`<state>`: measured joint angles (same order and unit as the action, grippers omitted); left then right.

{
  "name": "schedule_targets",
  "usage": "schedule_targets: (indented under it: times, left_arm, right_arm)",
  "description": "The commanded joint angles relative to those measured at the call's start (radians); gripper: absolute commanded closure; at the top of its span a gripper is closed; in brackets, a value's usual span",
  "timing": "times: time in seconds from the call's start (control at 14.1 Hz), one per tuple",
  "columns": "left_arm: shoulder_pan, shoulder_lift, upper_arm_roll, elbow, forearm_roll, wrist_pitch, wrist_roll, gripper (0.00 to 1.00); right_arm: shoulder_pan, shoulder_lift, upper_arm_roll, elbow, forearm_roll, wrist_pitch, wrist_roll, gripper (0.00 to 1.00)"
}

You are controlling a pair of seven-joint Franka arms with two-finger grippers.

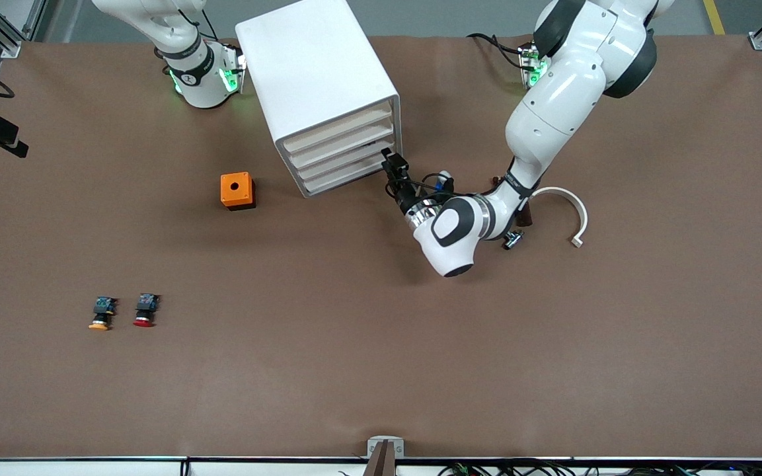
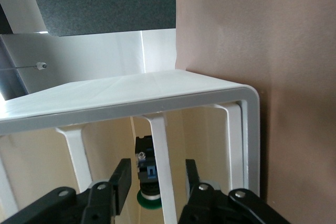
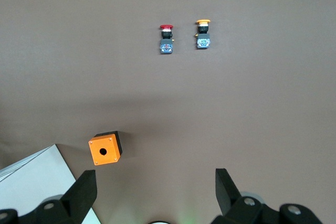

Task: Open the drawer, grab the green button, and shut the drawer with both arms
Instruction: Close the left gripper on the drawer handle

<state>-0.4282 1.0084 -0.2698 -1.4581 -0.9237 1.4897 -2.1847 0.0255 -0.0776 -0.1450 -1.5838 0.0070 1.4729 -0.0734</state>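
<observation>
The white drawer cabinet [image 1: 318, 92] stood near the desk edge where the arms are mounted, about midway along it, with its slatted front turned toward the left arm's end of the desk. The left gripper [image 1: 390, 160] was at the lower corner of that front; its jaws were spread a moderate way, one finger [image 2: 119, 182] on either side of a white upright bar of the front, and they held nothing. Seen between them in the left wrist view, the button [image 2: 146, 174] with its green cap lay inside the cabinet, in a cream-walled compartment. The right gripper [image 3: 156, 190] waited high above the desk toward the right arm's end, jaws wide apart and empty. An orange box [image 1: 237, 190] with a round hole sat beside the cabinet, toward the right arm's end. The orange-capped button [image 1: 101, 313] and the red-capped button [image 1: 145, 310] lay side by side, closer to the front camera's edge and toward the right arm's end. A white curved strip [image 1: 572, 211] lay near the left arm's wrist.
</observation>
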Motion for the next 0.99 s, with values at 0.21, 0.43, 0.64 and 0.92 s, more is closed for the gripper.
schedule_targets:
  times: [0.21,0.43,0.64,0.92]
  left_arm:
    - [-0.052,0.018,0.001,0.024,0.002,-0.020,-0.023,0.55]
    - [-0.066,0.018,0.003,0.019,0.005,-0.037,-0.021,0.63]
    - [-0.072,0.018,0.003,0.019,0.006,-0.048,-0.021,0.74]
    - [-0.070,0.018,0.011,0.019,0.006,-0.048,-0.021,0.83]
  right_arm:
    - [-0.021,-0.034,0.019,-0.027,-0.009,-0.002,-0.016,0.00]
    - [-0.021,-0.036,0.019,-0.027,-0.005,-0.003,-0.016,0.00]
    - [-0.013,-0.034,0.022,-0.027,-0.004,0.006,-0.016,0.00]
    - [-0.015,-0.034,0.024,-0.027,-0.004,0.007,-0.016,0.00]
